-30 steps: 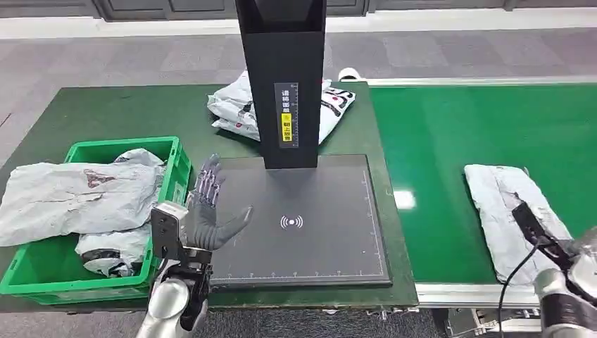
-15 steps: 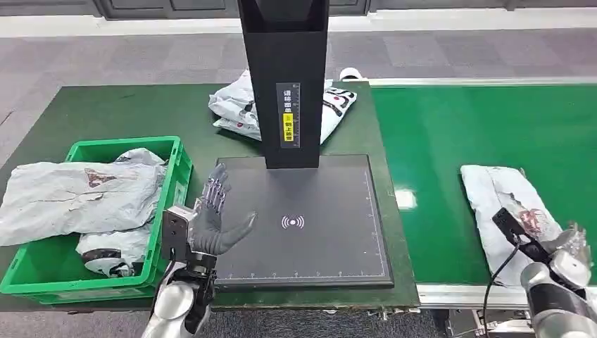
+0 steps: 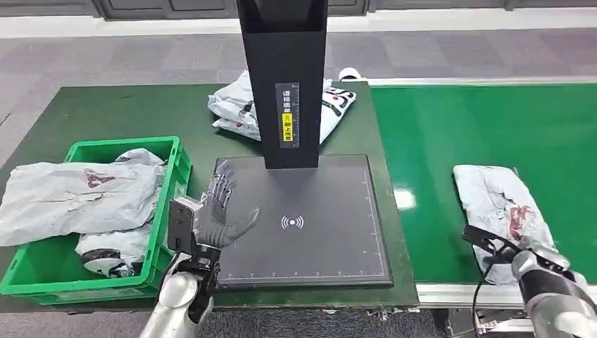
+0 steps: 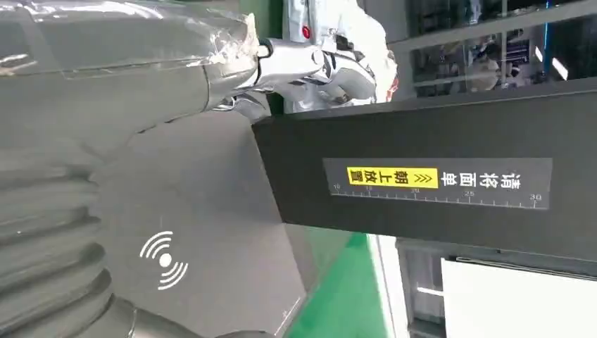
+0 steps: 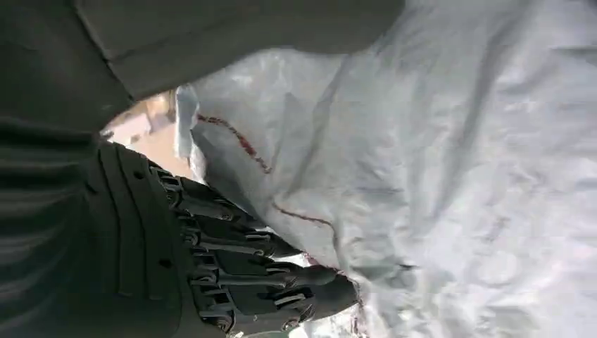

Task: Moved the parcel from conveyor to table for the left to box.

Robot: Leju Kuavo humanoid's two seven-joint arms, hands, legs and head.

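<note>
The right hand [image 3: 538, 257] sits at the near end of the grey parcel [image 3: 498, 211] in the head view, its wrist over the bag's edge; from here I cannot tell whether the fingers grip it. The parcel lies flat on the green conveyor [image 3: 486, 127], well apart from the counter [image 3: 141, 113]. The left hand [image 3: 217, 215] hovers open, fingers spread, over the near left corner of the black scan pad [image 3: 331, 232]. A green bin [image 3: 176, 151] beside it already holds grey bags, and another bag [image 3: 236, 105] lies behind the black post [image 3: 285, 77].

The left wrist view adds the pad's wireless mark [image 4: 165, 260] and the post's yellow label [image 4: 392, 177] close up, with nothing in the hand.

The right wrist view shows what the head view hides: dark fingers [image 5: 239, 274] lie against the crinkled parcel [image 5: 457, 176], touching its film, yet no closed grip is plain.

Judging by this, the lift, the carry to the counter and the boxing all remain.
</note>
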